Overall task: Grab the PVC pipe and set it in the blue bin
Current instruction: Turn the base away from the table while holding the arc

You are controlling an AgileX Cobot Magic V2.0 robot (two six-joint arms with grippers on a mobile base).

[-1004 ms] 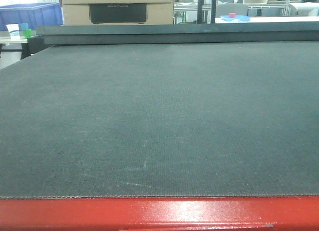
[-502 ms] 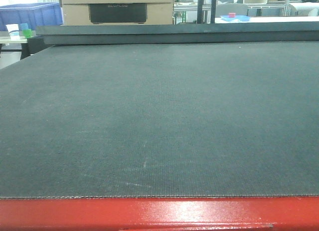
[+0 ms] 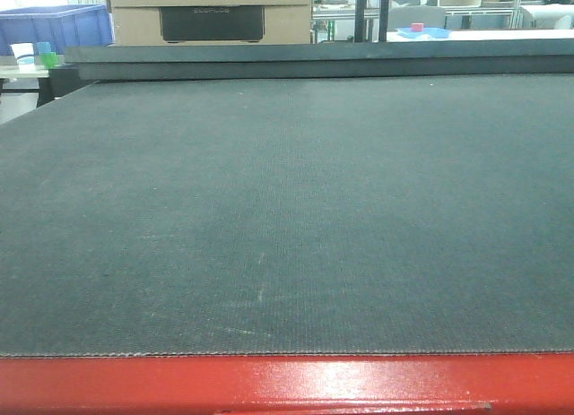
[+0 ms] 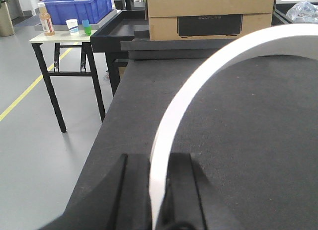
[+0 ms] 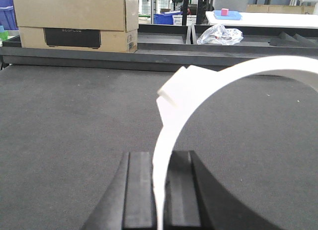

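Arcing up and away to the right of its holder, the PVC pipe [image 4: 166,130] is a flat white strip bent in a half-ring. The left gripper [image 4: 159,161] has it pinched at the low end, with a black finger pressed against each flat face. The right wrist view shows much the same: a white curved strip [image 5: 169,135] clamped between the right gripper [image 5: 160,158] fingers, with a squared end [image 5: 174,88] showing partway up the arc. I cannot tell whether that end belongs to the same strip, nor whether the two arms hold one piece or two.

The strip looks light, thin and fairly stiff, probably with some spring along the curve. Its faces look smooth, so it may slip or pivot in the jaws, and the long free arc would act as a lever. Holding it across the flat faces near one end, as here, seems sound, though a hold nearer the middle would swing less.

Below lies the black mat [image 4: 238,140] of the work table, and the front view shows neither pipe nor gripper over it. A cardboard box [image 4: 208,6] stands at the far edge. The blue bin [image 4: 89,9] sits on a side table [image 4: 49,38] off the table's far left corner, well apart from either gripper, so the carry to it looks yet to be done.
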